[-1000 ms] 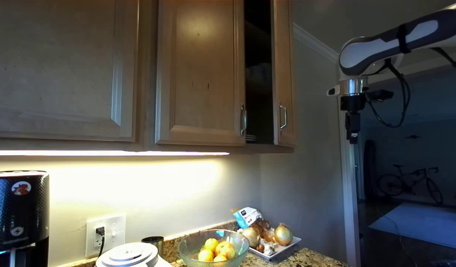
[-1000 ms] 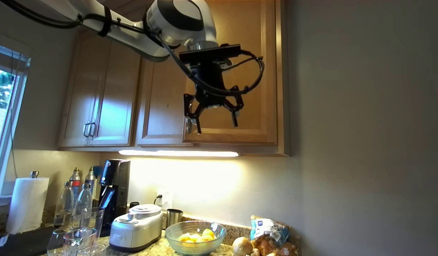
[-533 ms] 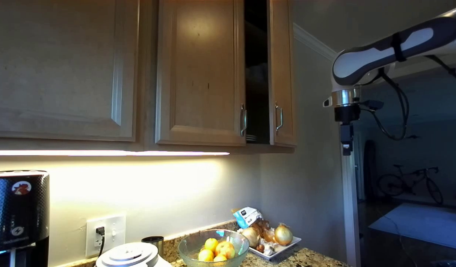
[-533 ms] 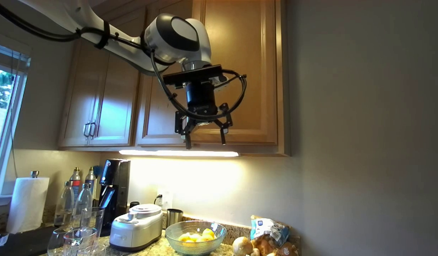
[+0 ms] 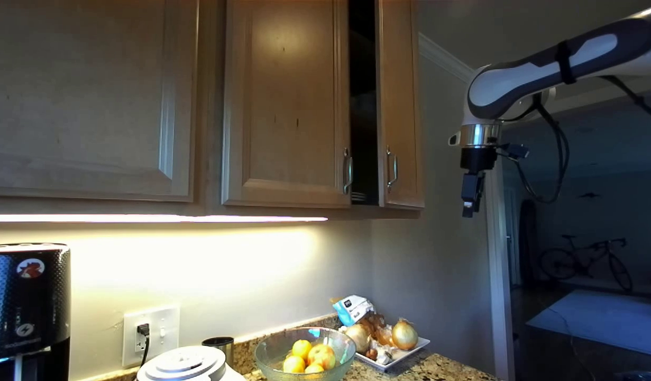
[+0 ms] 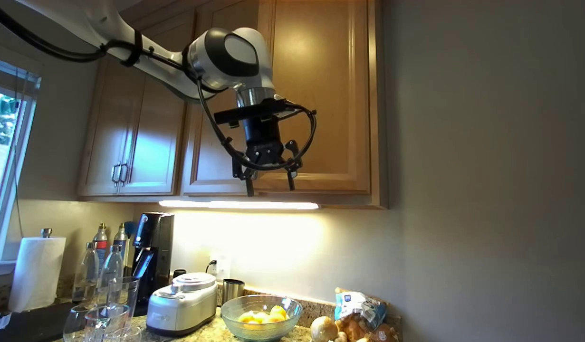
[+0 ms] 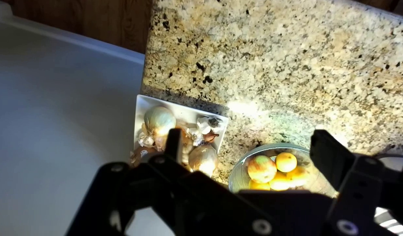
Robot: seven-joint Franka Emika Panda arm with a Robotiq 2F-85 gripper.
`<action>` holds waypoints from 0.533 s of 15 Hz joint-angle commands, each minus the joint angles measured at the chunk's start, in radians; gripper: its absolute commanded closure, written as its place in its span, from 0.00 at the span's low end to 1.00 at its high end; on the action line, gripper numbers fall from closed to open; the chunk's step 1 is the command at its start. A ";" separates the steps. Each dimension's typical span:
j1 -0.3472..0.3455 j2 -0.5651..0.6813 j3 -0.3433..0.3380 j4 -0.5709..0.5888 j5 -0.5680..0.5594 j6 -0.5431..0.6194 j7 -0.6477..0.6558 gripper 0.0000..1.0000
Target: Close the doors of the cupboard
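Note:
The cupboard [image 5: 304, 211] has two light-brown panel doors with silver bar handles. Its left door [image 5: 285, 116] looks shut, also in an exterior view [image 6: 211, 156]. Its right door [image 5: 402, 106] stands partly open, with a dark gap showing a few white plates [image 5: 358, 197]. The right door's panel also shows in an exterior view [image 6: 316, 95]; its handle is hidden there behind the gripper. My gripper [image 5: 471, 206] hangs pointing down, apart from the door. It is in front of the door's lower left part in an exterior view [image 6: 271, 187]. In the wrist view the gripper [image 7: 250, 141] is open and empty; no door shows.
Below are a glass bowl of fruit [image 5: 344, 354], a white tray of onions [image 5: 420, 345], a white appliance [image 6: 183, 304], a black coffee machine [image 6: 152, 256] and glasses [image 6: 104, 323]. An adjoining cabinet door [image 5: 82, 95] is shut. A wall [image 5: 441, 264] stands right of the cupboard.
The right door has swung further inward, and its gap is narrower. My gripper has come down and moved left in both exterior views, staying open.

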 commanded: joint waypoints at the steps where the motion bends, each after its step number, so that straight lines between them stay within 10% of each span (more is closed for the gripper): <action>1: 0.016 0.001 -0.012 0.004 -0.005 -0.003 0.005 0.00; 8: -0.011 0.052 -0.137 0.024 0.173 0.119 0.064 0.00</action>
